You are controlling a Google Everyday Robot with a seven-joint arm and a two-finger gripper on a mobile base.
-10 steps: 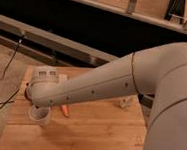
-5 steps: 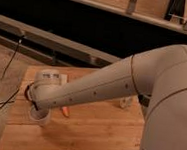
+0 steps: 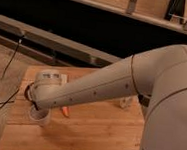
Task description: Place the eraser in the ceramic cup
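Note:
The ceramic cup [image 3: 39, 115] is a small pale cylinder standing near the left front of the wooden table [image 3: 96, 132]. My gripper [image 3: 39, 107] points down right over the cup's mouth, mostly hidden under my white wrist [image 3: 49, 86]. The eraser is not visible; I cannot tell whether it is held. A small orange object [image 3: 64, 111] lies on the table just right of the cup.
A dark maroon curved band [image 3: 27, 90] shows on my wrist at the table's left. A small white object [image 3: 125, 102] stands at the right back. Black cables [image 3: 8, 63] run across the floor to the left. A dark ledge [image 3: 65, 44] runs behind the table.
My wrist has sunk slightly toward the cup. The cup and the orange object have not moved.

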